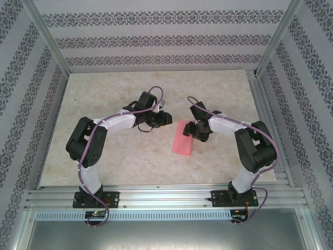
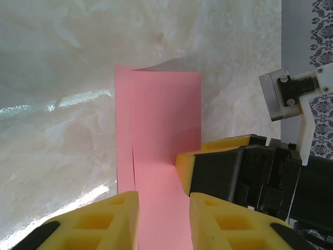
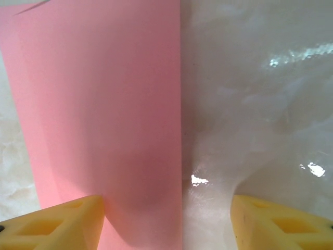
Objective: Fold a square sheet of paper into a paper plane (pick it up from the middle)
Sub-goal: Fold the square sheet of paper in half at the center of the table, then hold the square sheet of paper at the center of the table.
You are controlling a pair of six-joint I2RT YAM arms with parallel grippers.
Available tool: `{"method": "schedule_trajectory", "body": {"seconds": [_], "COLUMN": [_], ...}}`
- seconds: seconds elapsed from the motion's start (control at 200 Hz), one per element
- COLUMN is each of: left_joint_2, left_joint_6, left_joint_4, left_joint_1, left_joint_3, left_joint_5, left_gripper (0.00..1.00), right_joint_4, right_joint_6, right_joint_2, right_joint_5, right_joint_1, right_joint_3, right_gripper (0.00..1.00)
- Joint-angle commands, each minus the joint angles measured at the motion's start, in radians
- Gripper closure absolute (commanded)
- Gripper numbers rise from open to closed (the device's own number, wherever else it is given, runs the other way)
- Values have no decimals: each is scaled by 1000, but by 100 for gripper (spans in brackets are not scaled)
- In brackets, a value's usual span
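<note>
**One fold done, lots more to go**

The pink sheet of paper (image 1: 183, 138) lies flat on the surface (image 1: 104, 104) between the two arms. It is folded in half, so it looks like a long strip. The two layers do not line up, and a bit of the bottom one peeks out.

The left hand (image 2: 164, 224) is a little open. The paper lies below its fingers, and it does not look squeezed. The right hand (image 3: 174, 224) is wide open over the paper's edge and holds nothing.

I think the pointy nose and the wings are not made yet.
</note>
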Motion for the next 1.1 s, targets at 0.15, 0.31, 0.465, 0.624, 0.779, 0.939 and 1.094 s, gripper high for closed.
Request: {"method": "schedule_trajectory", "body": {"seconds": [0.15, 0.31, 0.465, 0.624, 0.779, 0.939, 1.094], "left_joint_2": [45, 71, 85, 87, 92, 99, 110], "left_joint_6": [-13, -19, -20, -21, -23, -31, -38], "left_joint_4": [33, 29, 25, 25, 22, 23, 24], "left_joint_1": [-20, -25, -29, -32, -36, -38, -42], "left_joint_3": [38, 54, 66, 67, 70, 71, 75], "left_joint_5": [31, 37, 40, 36, 36, 35, 38], "left_gripper": [76, 80, 81, 81, 82, 84, 85], "right_joint_4": [88, 109, 95, 59, 27, 63, 84], "right_joint_6": [79, 51, -11, -71, -123, -110, -68], "right_joint_2": [-20, -13, -10, -18, 3, -1, 13], "right_joint_5": [22, -15, -44, -45, -68, -74, -69], "right_joint_1": [-2, 0, 3, -3, 1, 0, -15], "right_joint_3": [-14, -17, -13, -7, 21, 6, 4], "right_gripper": [34, 35, 36, 36, 35, 35, 36]}}
